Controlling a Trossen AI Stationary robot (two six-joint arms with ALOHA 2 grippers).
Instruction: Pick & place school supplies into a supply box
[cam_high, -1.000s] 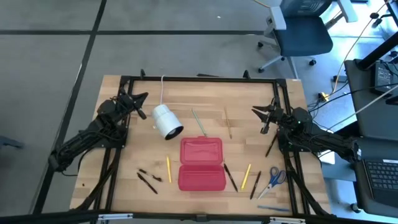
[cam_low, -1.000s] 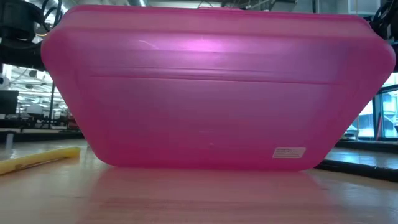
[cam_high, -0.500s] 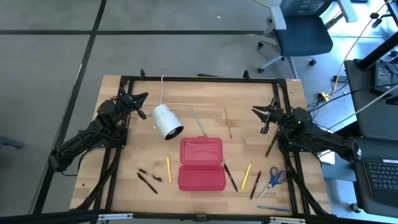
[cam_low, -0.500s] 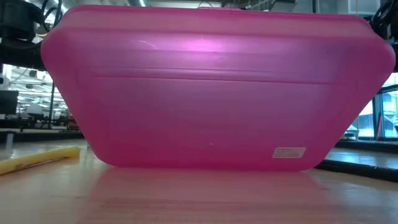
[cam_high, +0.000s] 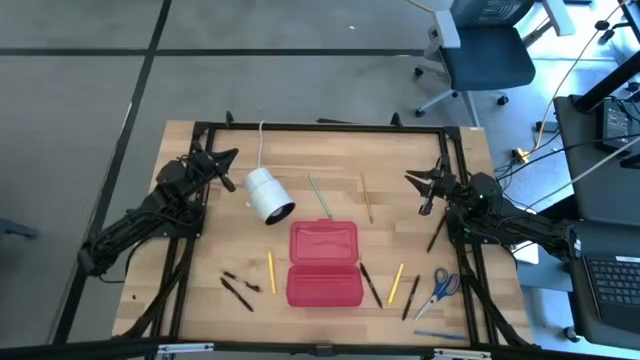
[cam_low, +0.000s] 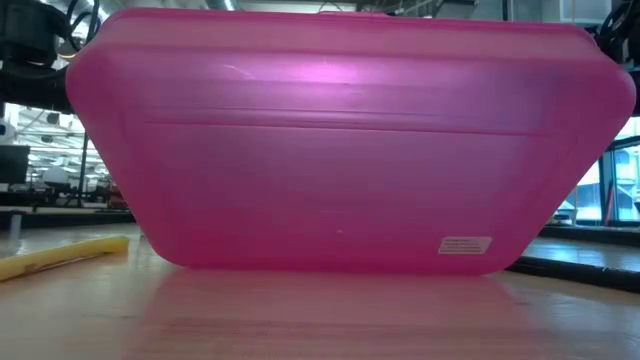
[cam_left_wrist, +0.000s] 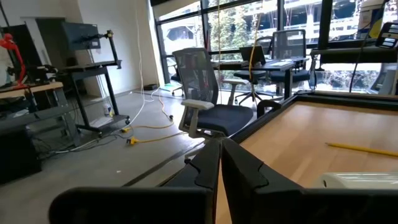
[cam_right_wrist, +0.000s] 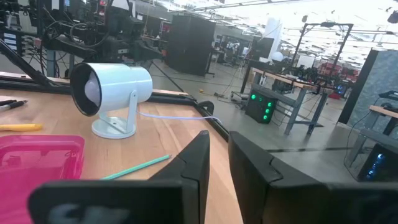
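overhead view: supply box (cam_high: 324, 263), a flat red case lying open at the near middle of the table (cam_high: 480, 160). school supplies lie scattered around it: yellow pencil (cam_high: 271, 272) just left of the box, short black pens (cam_high: 238, 288) further left, a green pencil (cam_high: 319, 195) and a wood-coloured pencil (cam_high: 367, 197) on the far side, a second yellow pencil (cam_high: 396, 283) and dark pens (cam_high: 370, 284) to the right, blue-handled scissors (cam_high: 437, 290) near the right edge. a white cylinder (cam_high: 269, 195) with a cord lies far left of the box. left gripper (cam_high: 224, 163) waits over the far left corner, right gripper (cam_high: 424, 184) over the far right; both are empty and well apart from every item.

low view: the box wall (cam_low: 340, 140) fills the picture; one yellow pencil tip (cam_low: 65, 254) lies beside it on the wood.

left wrist view: this gripper's fingers (cam_left_wrist: 208, 163) are pressed together, pinching nothing.

right wrist view: this gripper's fingers (cam_right_wrist: 200, 155) stand slightly apart with nothing between them; the box corner (cam_right_wrist: 37, 158) and green pencil (cam_right_wrist: 134, 167) lie ahead.

handling, as a judgement: pencils and pens are light, stiff, thin and liable to roll, so a grip across mid-length suits them. the scissors are heavier and best taken at the pivot. the box lid is already open and needs no lifting first.
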